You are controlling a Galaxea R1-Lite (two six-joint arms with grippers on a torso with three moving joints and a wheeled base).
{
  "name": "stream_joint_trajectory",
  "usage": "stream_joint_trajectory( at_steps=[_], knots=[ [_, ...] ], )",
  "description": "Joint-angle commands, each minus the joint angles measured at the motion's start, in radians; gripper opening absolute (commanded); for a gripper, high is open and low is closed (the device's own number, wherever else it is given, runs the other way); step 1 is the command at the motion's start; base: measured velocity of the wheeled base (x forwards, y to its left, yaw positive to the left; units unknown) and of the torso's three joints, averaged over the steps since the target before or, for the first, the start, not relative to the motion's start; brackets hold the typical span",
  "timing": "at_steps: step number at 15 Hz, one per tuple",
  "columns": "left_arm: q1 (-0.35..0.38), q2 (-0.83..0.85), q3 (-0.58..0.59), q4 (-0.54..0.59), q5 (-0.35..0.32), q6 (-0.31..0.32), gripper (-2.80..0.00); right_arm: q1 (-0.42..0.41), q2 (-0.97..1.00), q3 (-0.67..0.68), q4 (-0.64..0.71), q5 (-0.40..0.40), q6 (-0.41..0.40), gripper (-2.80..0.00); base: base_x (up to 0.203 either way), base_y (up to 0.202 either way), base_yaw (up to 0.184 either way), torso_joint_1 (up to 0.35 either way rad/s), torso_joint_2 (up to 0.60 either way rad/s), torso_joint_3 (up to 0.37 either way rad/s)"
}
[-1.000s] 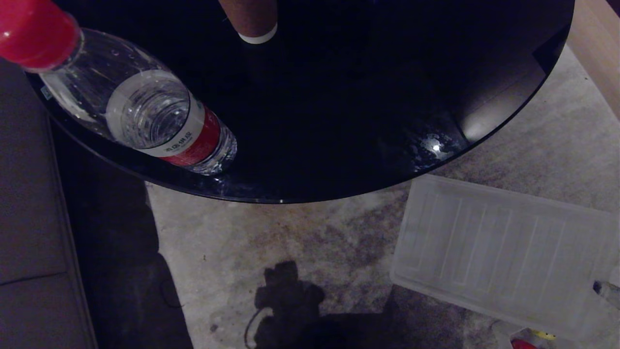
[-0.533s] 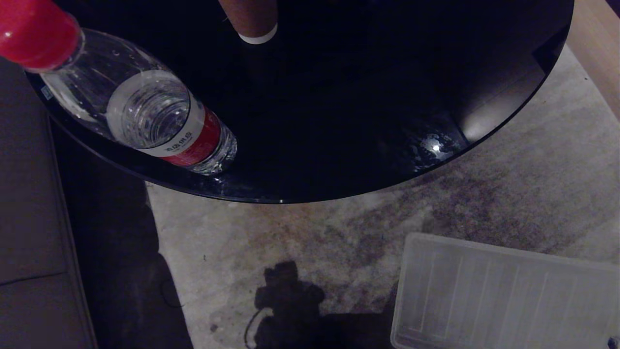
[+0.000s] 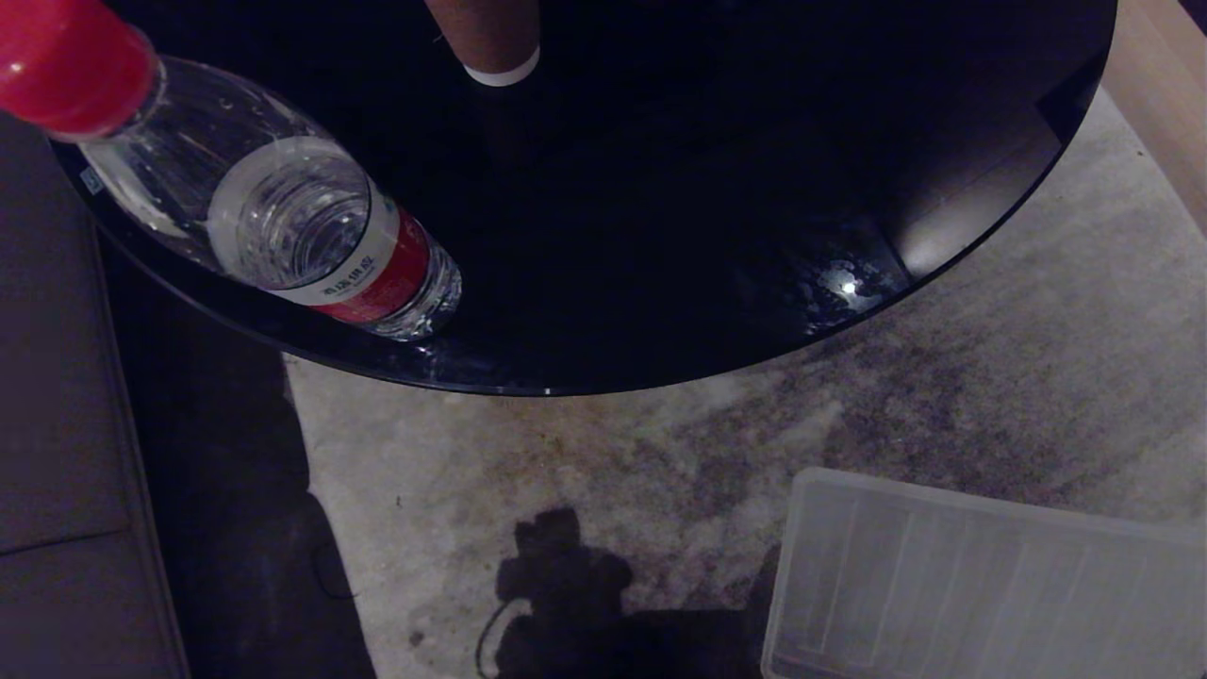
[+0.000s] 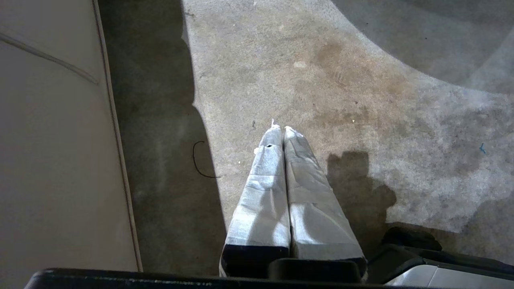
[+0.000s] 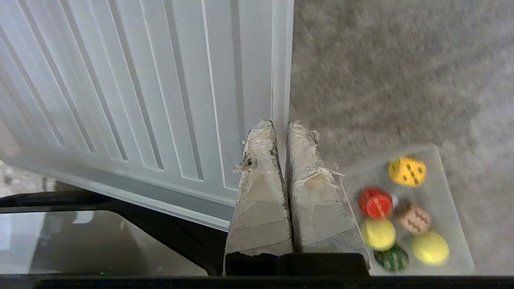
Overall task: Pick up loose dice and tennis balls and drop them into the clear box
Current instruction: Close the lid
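In the right wrist view the clear box stands on the carpet. It holds a yellow die, a red ball, a brown die, two tennis balls and a green striped ball. My right gripper is beside the box, shut on the rim of the flat ribbed clear lid. That lid fills the lower right of the head view, where neither gripper shows. The left gripper hangs shut and empty over bare carpet.
A round black glass table carries a water bottle with a red cap and a brown cup. A grey sofa runs along the left. A pale wooden edge sits at the far right.
The clear lid has slid down toward the bottom right of the head view, and the right gripper's tip has left that view. Table, bottle and left arm are unmoved.
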Motion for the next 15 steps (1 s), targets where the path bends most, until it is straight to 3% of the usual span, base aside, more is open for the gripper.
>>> stream_joint_trajectory(
  at_steps=[1,4,6,9,15],
  knots=[
    [0.000,0.000,0.000,0.000,0.001,-0.001,-2.80,0.017,-0.147,0.002,0.018,-0.015,0.002,-2.80,0.000,0.000,0.000,0.000,0.00,0.000],
    [0.000,0.000,0.000,-0.001,0.001,-0.001,-2.80,0.022,-0.217,0.010,0.018,-0.037,-0.002,-2.80,0.000,0.000,0.000,0.000,0.00,0.000],
    [0.000,0.001,0.000,-0.001,0.001,-0.001,-2.80,0.022,-0.217,0.011,0.087,-0.079,-0.002,-2.80,0.000,0.000,0.000,0.000,0.00,0.000],
    [0.000,0.000,0.000,0.000,0.001,-0.001,-2.80,0.022,-0.217,0.011,0.080,-0.050,-0.043,-2.80,0.000,0.000,0.000,0.000,0.00,0.000],
    [0.000,0.001,0.000,-0.001,0.001,-0.001,-2.80,0.022,-0.217,0.011,0.080,-0.050,-0.041,-2.80,0.000,0.000,0.000,0.000,0.00,0.000]
  ],
)
